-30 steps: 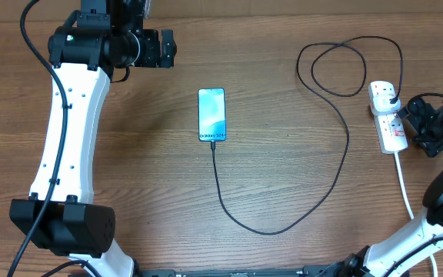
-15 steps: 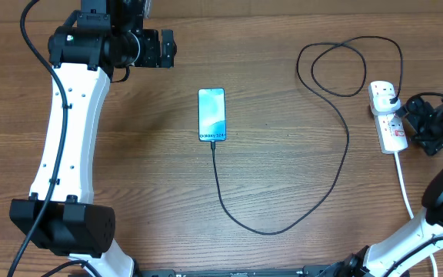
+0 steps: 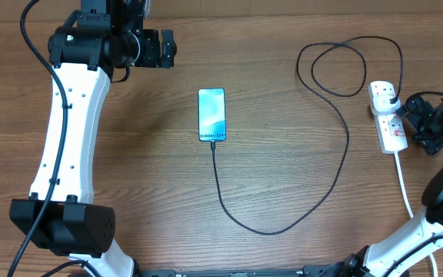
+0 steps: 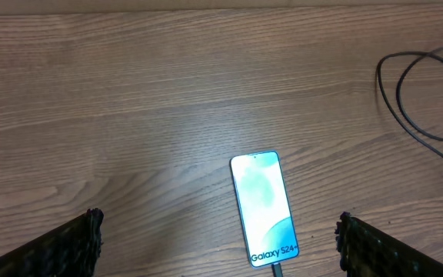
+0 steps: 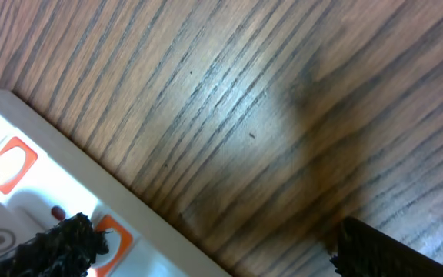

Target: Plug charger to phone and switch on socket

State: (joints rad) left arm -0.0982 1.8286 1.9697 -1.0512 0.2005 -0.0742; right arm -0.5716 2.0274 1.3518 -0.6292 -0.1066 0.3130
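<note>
Phone (image 3: 212,115) lit, charger cable (image 3: 337,177) seemingly seated in bottom edge. Power strip (image 3: 388,117) far right of phone; right gripper (image 3: 415,123), jaws apart, beside it, likely for switch. Left gripper (image 3: 169,48) spread, parked up-left of phone.

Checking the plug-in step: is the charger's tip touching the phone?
Touching. Overhead, the charger runs straight into the lower edge of the phone; the left wrist view shows its tip seated there.
</note>
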